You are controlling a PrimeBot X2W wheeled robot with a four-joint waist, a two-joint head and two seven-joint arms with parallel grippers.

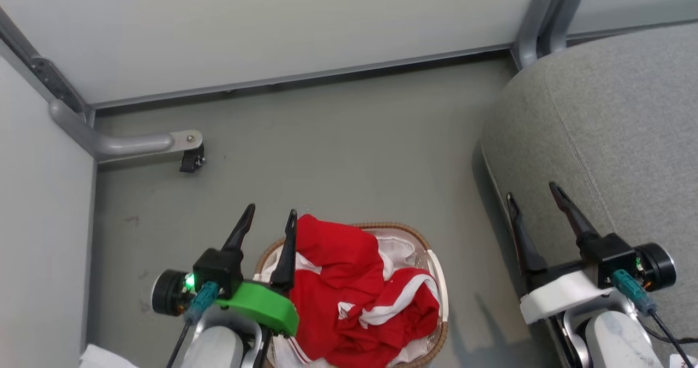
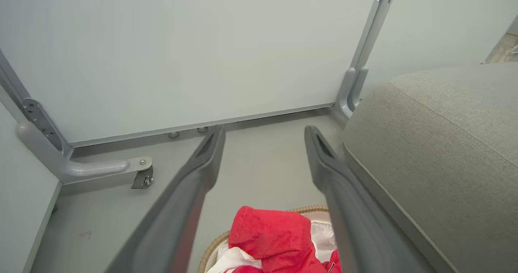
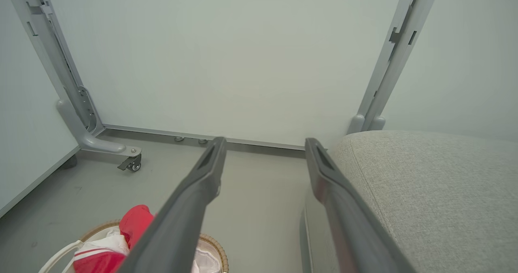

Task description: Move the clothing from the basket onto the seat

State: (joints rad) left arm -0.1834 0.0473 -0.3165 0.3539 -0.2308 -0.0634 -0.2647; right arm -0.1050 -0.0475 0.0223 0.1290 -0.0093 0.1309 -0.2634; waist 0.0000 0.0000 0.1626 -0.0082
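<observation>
Filling one basket (image 1: 390,225) — one garment (image 1: 349,281); one seat (image 1: 611,139).

At seven o'clock in the head view, the left gripper (image 1: 271,211) has two long dark fingers (image 1: 239,233), a black block (image 1: 218,270) with a green light (image 1: 190,282), a green bracket (image 1: 262,305) and a teal plug (image 1: 203,300). At four o'clock, the right gripper (image 1: 531,191) has a white bracket (image 1: 561,294), black cable (image 1: 662,330) and pale forearm (image 1: 616,341).

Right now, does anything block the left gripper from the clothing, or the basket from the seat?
Nothing visible. The left gripper is open at the left edge of the basket of red clothing; bare floor lies between basket and seat.
</observation>
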